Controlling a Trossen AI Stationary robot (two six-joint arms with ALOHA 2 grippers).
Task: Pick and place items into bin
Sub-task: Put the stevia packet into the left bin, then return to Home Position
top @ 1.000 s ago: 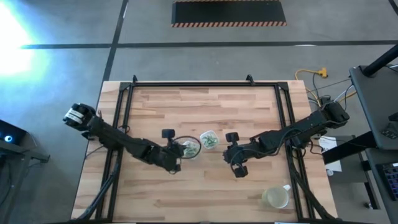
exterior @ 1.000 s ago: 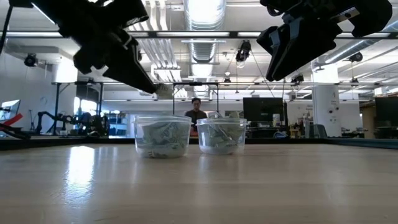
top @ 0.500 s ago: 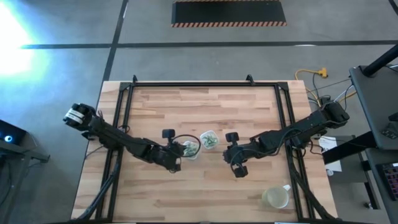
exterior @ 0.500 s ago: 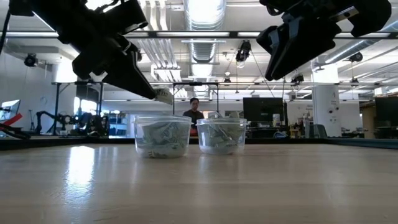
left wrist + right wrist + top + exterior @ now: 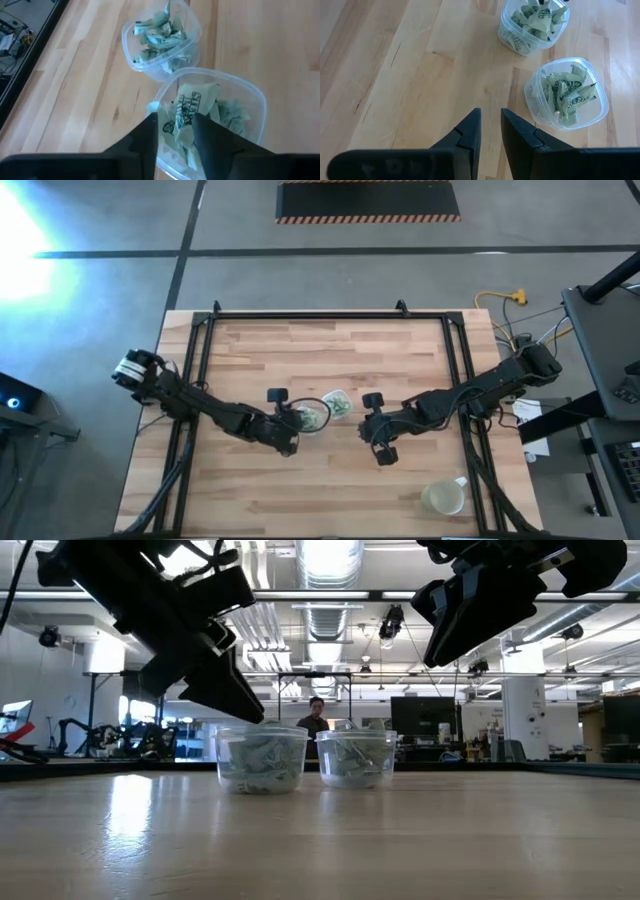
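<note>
Two small clear tubs stand side by side mid-table, both holding pale green-and-white crumpled items. My left gripper hangs open just above the left tub, fingers slanting down over its near rim. The right tub stands next to it. My right gripper hovers above bare wood to the right of both tubs; its fingers stand a narrow gap apart with nothing between them. In the low view my left gripper ends just over the left tub. My left gripper stands open over the left tub. A printed item shows in the gap between its fingers, among the others in the tub. Whether it touches the fingers, I cannot tell.
A yellowish-white mug stands near the table's front right corner. Black frame rails run along the left, far and right sides. Bare wood lies in front of the tubs. A person shows far back in the room.
My left gripper has gone toward the table's right edge and down, onto the left tub. The pale item that showed at its fingertips in the low view no longer shows there. My right arm has kept still.
</note>
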